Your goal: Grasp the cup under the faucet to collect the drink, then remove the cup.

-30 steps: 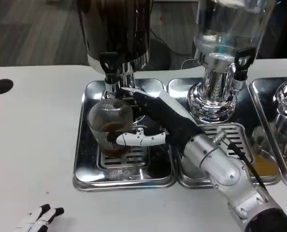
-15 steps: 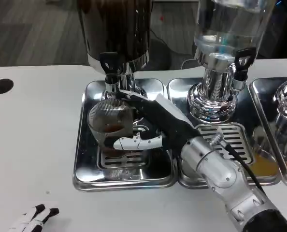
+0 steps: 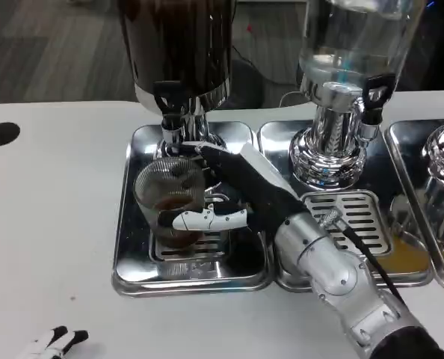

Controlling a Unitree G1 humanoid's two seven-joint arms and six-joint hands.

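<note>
glass cup (image 3: 171, 196) with dark drink sits at right hand (image 3: 233, 196), fingers closing round it, still under faucet (image 3: 171, 112) over tray (image 3: 132, 254). removal not begun yet. left hand (image 3: 57, 342) low, grip unclear.

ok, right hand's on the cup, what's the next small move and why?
Probably finish closing on the cup, then draw it toward the tray's front edge, away from the faucet. The right hand is still closing round it and brown drink already sits in the bottom.
</note>
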